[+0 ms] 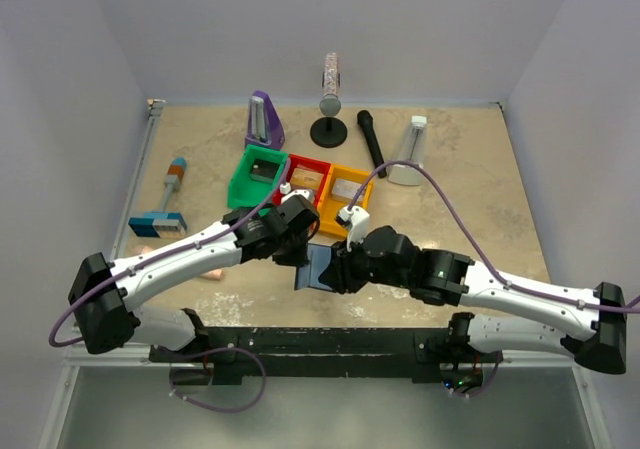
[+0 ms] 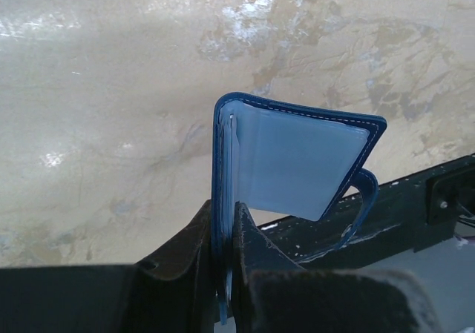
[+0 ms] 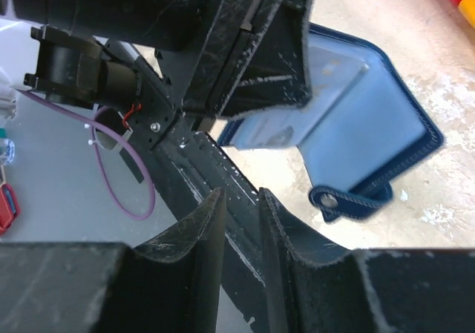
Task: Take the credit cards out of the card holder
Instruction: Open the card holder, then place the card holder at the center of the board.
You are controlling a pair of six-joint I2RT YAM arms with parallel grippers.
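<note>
Step in hand: extraction not yet begun; holder presented open for the first pull. The small dark navy-blue bifold card holder [image 2: 297,162] with pale grey-blue lining stands upright above the beige mottled table [image 2: 111,88], at lower centre of the top view between the two wrists. The left gripper [image 2: 225,229] is clamped tight on one leaf from above; the other leaf swings free toward the right of the left wrist frame, snap tab hanging. Thin pale edges inside the clamped leaf are judged to be the credit cards [image 2: 231,155]; their number and colours cannot be told. The right gripper [image 3: 241,207] sits just beside the holder, jaws narrowly parted with nothing between them. Next move calls for the right fingertips to align with the pocket mouth and pinch one card edge only, not the lining. Constraints: the black mounting rail [image 3: 208,162] lies close below at the table's near edge; the coloured plastic bins [image 1: 305,181] stand near, above the grippers in the top view. Open room lies to the right of those bins.
</note>
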